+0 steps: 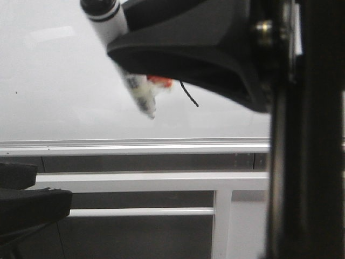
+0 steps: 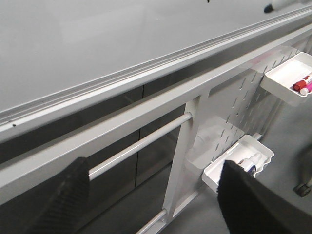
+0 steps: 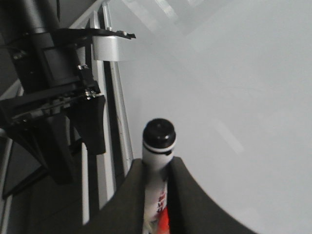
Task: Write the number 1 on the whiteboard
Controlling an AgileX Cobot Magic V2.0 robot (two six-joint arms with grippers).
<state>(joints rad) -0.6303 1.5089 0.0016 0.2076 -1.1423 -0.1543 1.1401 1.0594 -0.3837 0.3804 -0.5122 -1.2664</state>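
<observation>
The whiteboard (image 1: 59,81) fills the upper front view, with its silver bottom rail (image 1: 135,145) below. On it is the number 1 (image 1: 188,94), a short, curved, slanting black stroke. My right gripper (image 3: 157,168) is shut on a white marker (image 3: 157,146) with a black end. In the front view the marker (image 1: 112,28) slants down to a blurred lower end just left of the stroke. Whether it touches the board I cannot tell. My left gripper (image 2: 156,195) is open and holds nothing, low in front of the frame under the board. It shows at the front view's bottom left (image 1: 24,202).
A white perforated frame (image 2: 229,97) under the board carries two white trays (image 2: 285,80) (image 2: 243,156) with markers in them. White crossbars (image 1: 161,181) run beneath the rail. My dark right arm (image 1: 307,162) blocks the right of the front view.
</observation>
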